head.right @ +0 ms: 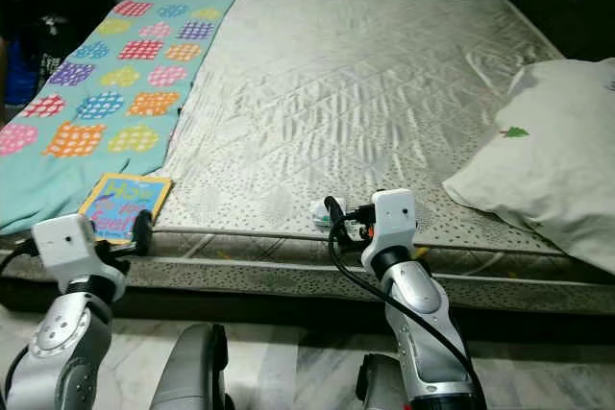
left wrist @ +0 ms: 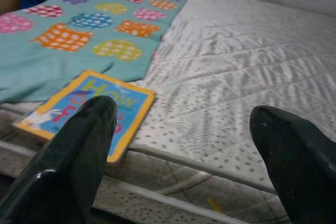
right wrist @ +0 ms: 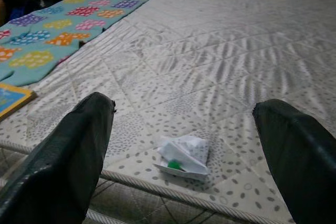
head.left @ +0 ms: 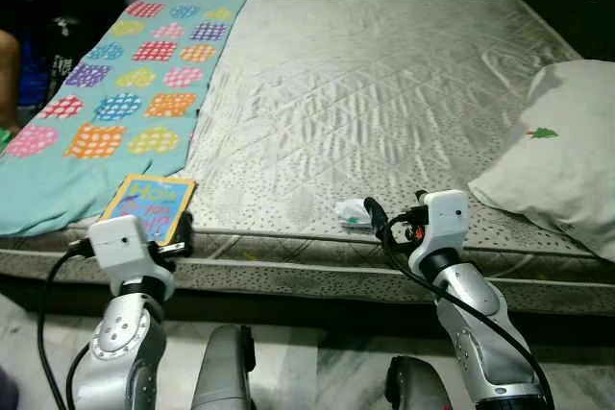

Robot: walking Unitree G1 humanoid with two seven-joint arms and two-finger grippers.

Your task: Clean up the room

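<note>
Both grippers are raised to the bed's near edge. The right gripper, jaws spread wide and empty, is aimed to straddle the crumpled wrapper lying at that edge. The left gripper, equally wide and empty, faces the book overhanging the edge beside the blanket, likely staged for pickup.

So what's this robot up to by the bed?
The robot stands at the edge of a bed with both arms held out and nothing picked up yet. Its right gripper is open, aimed at a small crumpled white wrapper lying near the mattress edge. Its left gripper is also open, close to a colourful children's book that lies by the patterned blanket. A pillow lies on the robot's right.
</note>
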